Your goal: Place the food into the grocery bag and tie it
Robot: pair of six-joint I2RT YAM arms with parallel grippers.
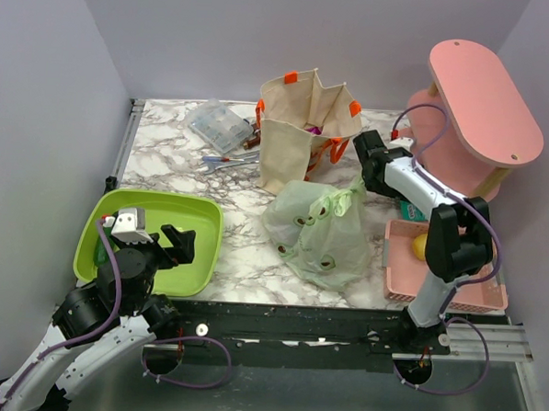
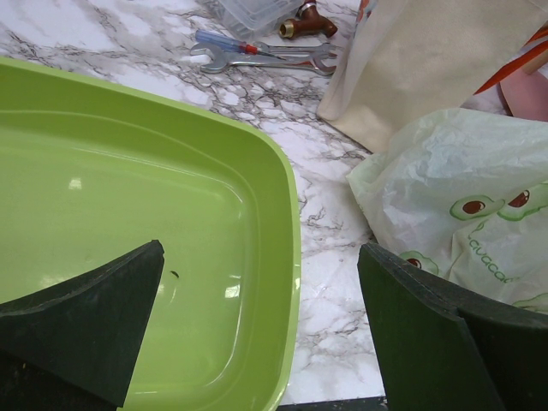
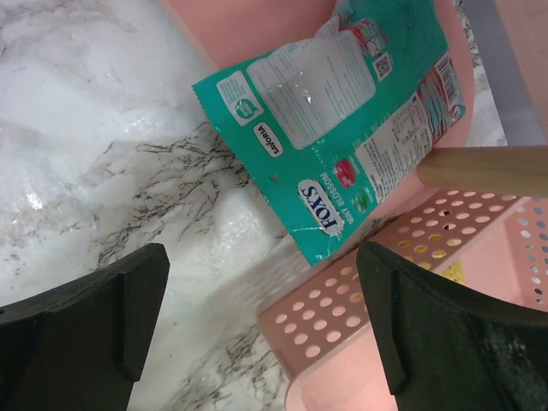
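Grocery bag of thin, crinkly, light green plastic printed with avocado halves (image 1: 321, 231) lies slumped at the centre of the marble bench (image 1: 166, 158), just in front of the stiff beige tote with orange handles (image 1: 297, 124); its contents cannot be determined. A yellow lemon (image 1: 421, 245) sits in the pink perforated basket (image 1: 449, 293), outside the bag. The left fingers (image 1: 178, 244) are apart over the lime green plastic tray (image 1: 118, 206), holding nothing. The right fingers (image 1: 369, 160) are also apart and empty, above the teal sweet packet (image 3: 342, 120). Hazards: tying before the lemon is loaded leaves the task incomplete; a descent here could crush the sweets in the packet; the thin film may slip or tear under a hard pull.
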